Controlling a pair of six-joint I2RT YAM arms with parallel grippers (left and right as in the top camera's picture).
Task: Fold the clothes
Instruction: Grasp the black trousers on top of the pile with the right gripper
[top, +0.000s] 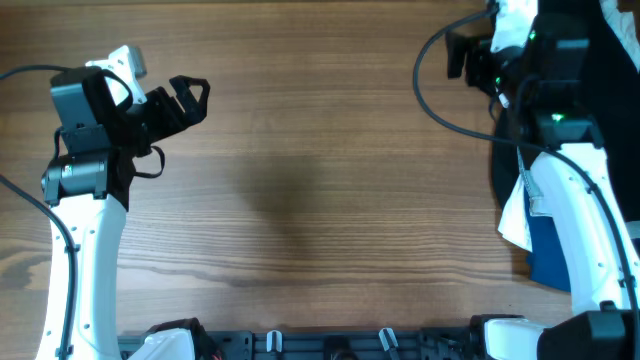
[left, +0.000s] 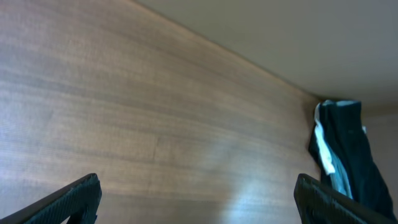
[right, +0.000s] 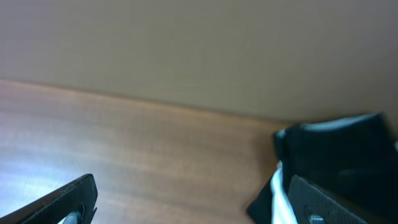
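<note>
While the 2 arms hung over the wooden table (top: 300, 200), neither held anything. Left gripper (top: 190, 98): jaws spread wide, empty, above the far-left part of the table. Right gripper (right: 199, 202): jaws also wide apart, nothing between them. Clothes (top: 545, 255) lay bunched at the table's right edge, dark fabric with white and blue showing, partly hidden by the right arm (top: 575, 200). In the right wrist view, 1 finger (right: 329, 199) overlapped the clothes; couldn't tell if it touched them.
</note>
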